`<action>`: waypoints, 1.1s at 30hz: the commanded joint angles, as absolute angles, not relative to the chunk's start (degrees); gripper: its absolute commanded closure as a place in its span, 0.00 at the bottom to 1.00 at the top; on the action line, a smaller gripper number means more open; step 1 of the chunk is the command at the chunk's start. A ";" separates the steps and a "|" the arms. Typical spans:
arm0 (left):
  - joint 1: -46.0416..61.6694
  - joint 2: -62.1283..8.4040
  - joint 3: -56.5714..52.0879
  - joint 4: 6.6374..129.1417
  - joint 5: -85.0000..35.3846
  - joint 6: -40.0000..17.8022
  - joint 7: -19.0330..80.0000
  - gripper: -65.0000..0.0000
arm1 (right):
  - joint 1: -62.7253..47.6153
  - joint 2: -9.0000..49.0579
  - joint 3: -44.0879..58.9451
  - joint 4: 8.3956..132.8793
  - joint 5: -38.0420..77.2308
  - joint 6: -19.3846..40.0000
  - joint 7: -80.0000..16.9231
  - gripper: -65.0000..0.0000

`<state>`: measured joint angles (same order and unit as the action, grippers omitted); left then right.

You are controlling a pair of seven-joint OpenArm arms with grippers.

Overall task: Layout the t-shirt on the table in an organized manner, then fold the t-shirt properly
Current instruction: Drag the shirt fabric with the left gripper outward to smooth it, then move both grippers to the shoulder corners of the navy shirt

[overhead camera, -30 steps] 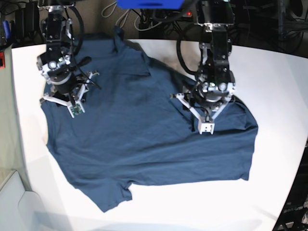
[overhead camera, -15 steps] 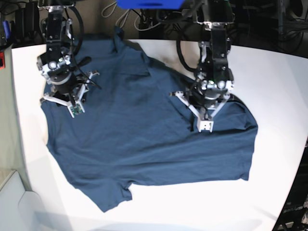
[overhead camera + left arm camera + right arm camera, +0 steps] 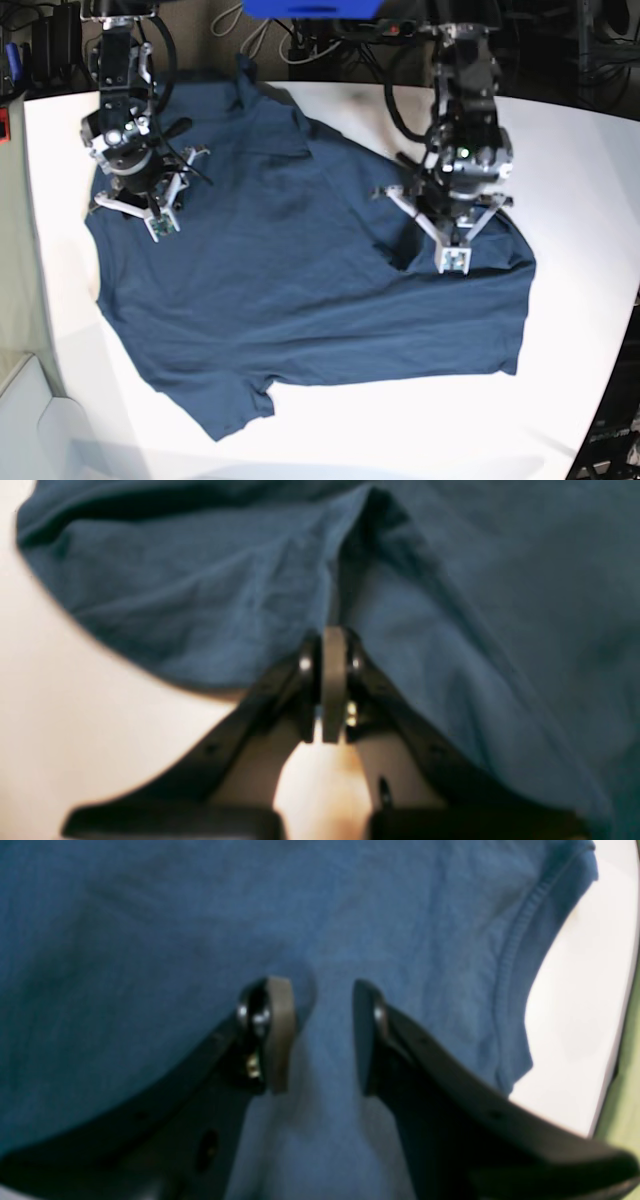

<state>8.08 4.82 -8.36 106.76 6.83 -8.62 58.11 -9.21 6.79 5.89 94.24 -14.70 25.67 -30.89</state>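
Dragging a pinched ridge of the t-shirt (image 3: 300, 290) outward across the white counter (image 3: 570, 160), left end effector (image 3: 334, 680) clamped shut and shifting sideways; right end effector (image 3: 320, 1035) hovering half-open over cloth, gripping nothing. Still spreading, not yet folding.

one t-shirt (image 3: 300, 270); one table (image 3: 580, 180); two hands, left hand (image 3: 452, 225), right hand (image 3: 140, 195)

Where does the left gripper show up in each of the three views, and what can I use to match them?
Base: left gripper right of centre, over the t-shirt.
Left wrist: bottom centre, jaws together at the shirt's edge, white table to its left.
Right wrist: not in it; only the right gripper.
Shared landmark: the t-shirt.
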 commanded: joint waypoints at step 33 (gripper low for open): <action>27.30 -11.30 -34.42 115.38 7.43 -35.82 55.69 0.99 | -8.31 7.25 6.11 93.23 -14.64 25.19 -29.67 0.67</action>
<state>27.11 -10.61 -33.95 114.83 7.05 -36.03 55.77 -8.95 6.81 5.96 92.23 -14.76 25.65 -30.81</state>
